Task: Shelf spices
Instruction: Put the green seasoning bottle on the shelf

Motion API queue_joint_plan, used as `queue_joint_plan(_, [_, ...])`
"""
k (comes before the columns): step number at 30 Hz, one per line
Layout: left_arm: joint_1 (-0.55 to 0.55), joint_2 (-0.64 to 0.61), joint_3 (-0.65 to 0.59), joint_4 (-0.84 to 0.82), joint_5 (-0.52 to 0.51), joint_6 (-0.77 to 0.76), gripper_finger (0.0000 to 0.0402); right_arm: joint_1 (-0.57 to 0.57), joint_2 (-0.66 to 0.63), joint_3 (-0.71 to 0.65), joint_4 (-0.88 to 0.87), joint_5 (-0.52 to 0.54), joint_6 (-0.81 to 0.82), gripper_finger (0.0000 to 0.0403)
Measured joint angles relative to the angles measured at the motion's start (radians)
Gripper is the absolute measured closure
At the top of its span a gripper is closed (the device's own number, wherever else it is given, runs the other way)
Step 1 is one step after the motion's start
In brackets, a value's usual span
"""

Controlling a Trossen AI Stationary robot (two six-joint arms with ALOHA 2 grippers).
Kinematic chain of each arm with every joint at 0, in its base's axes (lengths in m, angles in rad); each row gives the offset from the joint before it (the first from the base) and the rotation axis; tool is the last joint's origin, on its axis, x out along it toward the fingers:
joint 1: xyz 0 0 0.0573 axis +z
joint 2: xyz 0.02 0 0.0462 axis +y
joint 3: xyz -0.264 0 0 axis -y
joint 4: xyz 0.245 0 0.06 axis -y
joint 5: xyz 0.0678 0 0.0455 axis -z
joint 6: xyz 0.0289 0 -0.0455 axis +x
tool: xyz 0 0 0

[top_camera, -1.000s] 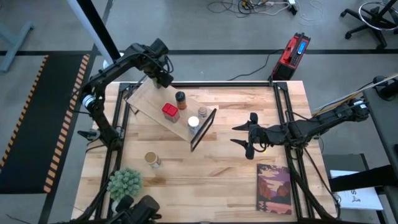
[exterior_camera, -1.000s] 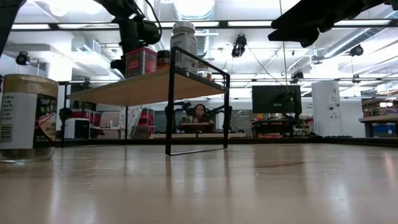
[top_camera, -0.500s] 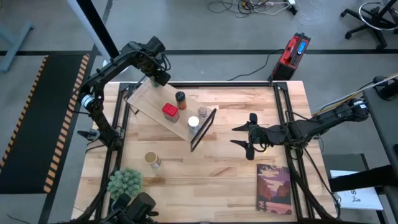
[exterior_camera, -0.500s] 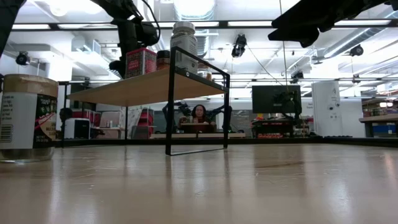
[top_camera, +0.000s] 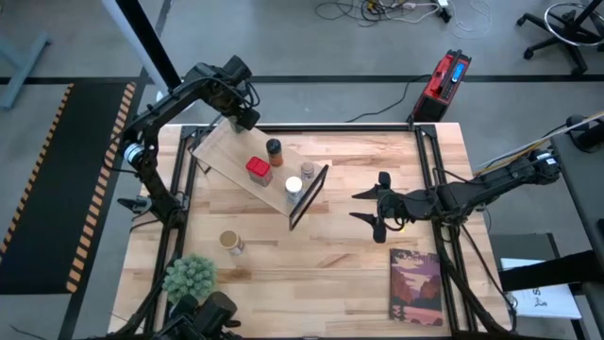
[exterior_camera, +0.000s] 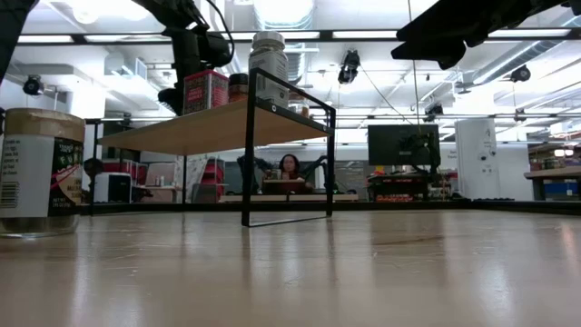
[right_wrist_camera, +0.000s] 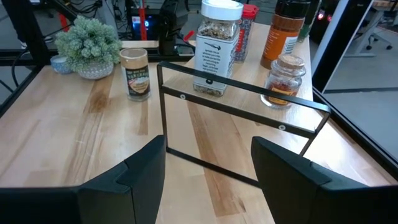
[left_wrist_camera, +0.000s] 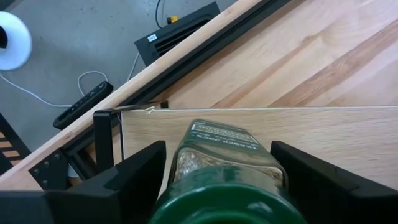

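Note:
The shelf (top_camera: 225, 149) is a pale plank slanting across the table's far left, with a black frame (top_camera: 310, 194) at its right end. On it stand a red tin (top_camera: 258, 170), a dark-lidded brown jar (top_camera: 275, 149), a white-lidded jar (top_camera: 294, 186) and a small silvery-topped jar (top_camera: 308, 171). My left gripper (top_camera: 243, 115) points down over the plank's far-left end. It is open, with one finger on either side of a green-lidded jar (left_wrist_camera: 227, 168) that stands on the plank. A tan-topped jar (top_camera: 229, 242) stands on the table. My right gripper (top_camera: 370, 210) hovers open to the right of the shelf.
A green potted plant (top_camera: 191, 277) stands at the near left corner. A book (top_camera: 415, 286) lies at the near right. Black rails run along the table's left and right sides. A person (exterior_camera: 290, 168) sits in the room behind the table.

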Motion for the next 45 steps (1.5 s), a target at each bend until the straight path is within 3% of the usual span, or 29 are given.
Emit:
queue_joint_plan(17, [0.0,0.0,0.001,-0.03,0.0,-0.097,0.0195,0.0,0.0,0.0,0.0,0.0,0.006,0.019])
queue_joint_plan(37, [0.0,0.001,0.001,-0.022,0.014,-0.102,0.0178,0.0,0.0,0.0,0.0,0.0,0.006,0.019])
queue_joint_plan(45, [0.0,-0.003,0.014,-0.023,0.056,-0.06,0.0137,0.0,0.0,0.0,0.0,0.0,0.007,0.019])
